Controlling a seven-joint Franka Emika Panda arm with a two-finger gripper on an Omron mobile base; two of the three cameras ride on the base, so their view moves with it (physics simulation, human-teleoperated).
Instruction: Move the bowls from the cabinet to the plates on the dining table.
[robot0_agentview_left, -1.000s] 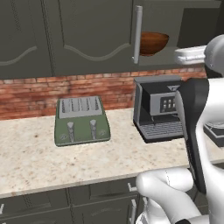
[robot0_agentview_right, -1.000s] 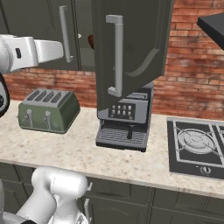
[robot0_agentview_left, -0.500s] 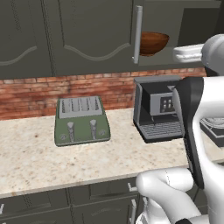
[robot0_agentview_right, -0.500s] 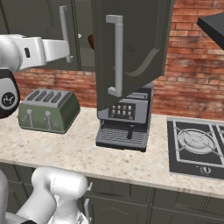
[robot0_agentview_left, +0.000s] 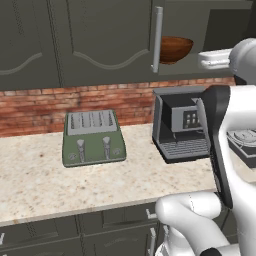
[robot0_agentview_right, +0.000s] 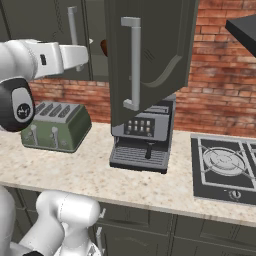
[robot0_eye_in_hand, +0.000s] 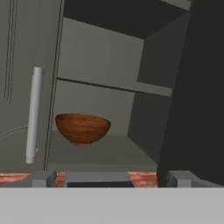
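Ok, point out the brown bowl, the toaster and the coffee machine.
brown bowl (robot0_eye_in_hand: 82, 128), hand view, middle of its outer wall.
toaster (robot0_agentview_left: 93, 142), left base view, its green front face between the two levers.
coffee machine (robot0_agentview_right: 141, 128), right base view, its button panel.

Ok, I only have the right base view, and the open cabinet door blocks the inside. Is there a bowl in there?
Observer: Yes. The hand view shows a reddish-brown bowl standing upright on the floor of the cabinet, below the inner shelf.
Operator: Are the fingers on it?
Observer: No. The fingers stand wide apart with nothing between them, short of the bowl.
Operator: Where in the opening does it sit?
Observer: In the left base view it sits right beside the silver handle of the closed door.
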